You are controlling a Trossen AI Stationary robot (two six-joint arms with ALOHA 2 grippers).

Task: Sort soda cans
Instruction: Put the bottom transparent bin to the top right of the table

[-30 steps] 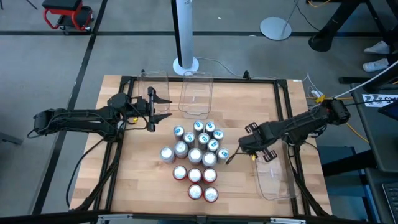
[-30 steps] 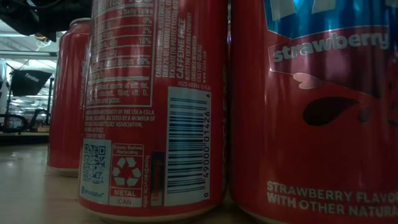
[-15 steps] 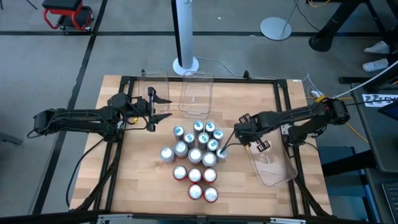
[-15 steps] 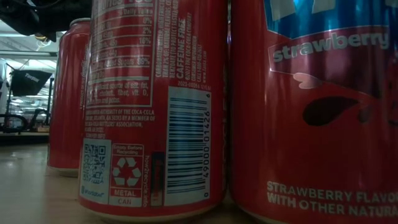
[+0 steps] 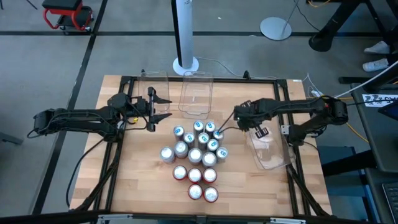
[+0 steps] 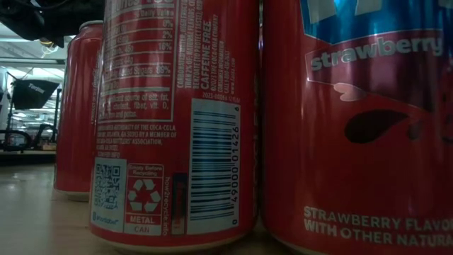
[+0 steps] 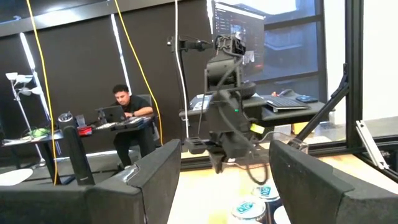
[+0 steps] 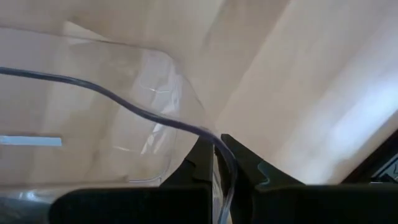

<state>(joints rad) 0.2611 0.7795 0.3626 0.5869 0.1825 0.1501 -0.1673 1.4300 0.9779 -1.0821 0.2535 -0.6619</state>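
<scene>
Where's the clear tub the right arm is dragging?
High view: clear tub on the table's right side, just right of the can cluster, rim pinched by the right tool.

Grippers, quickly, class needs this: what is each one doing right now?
Left gripper: open, empty, beside the soda cans.
Right gripper: shut on the rim of the clear plastic tub.

On the table (image 5: 143,186) stand seventeen soda cans (image 5: 195,154) in one cluster: eight teal-blue ones at the far end, four silver-grey ones in the middle, five red ones at the near end. Three clear tubs: two at the far edge (image 5: 196,94), one at right (image 5: 271,149). Two arms.
</scene>
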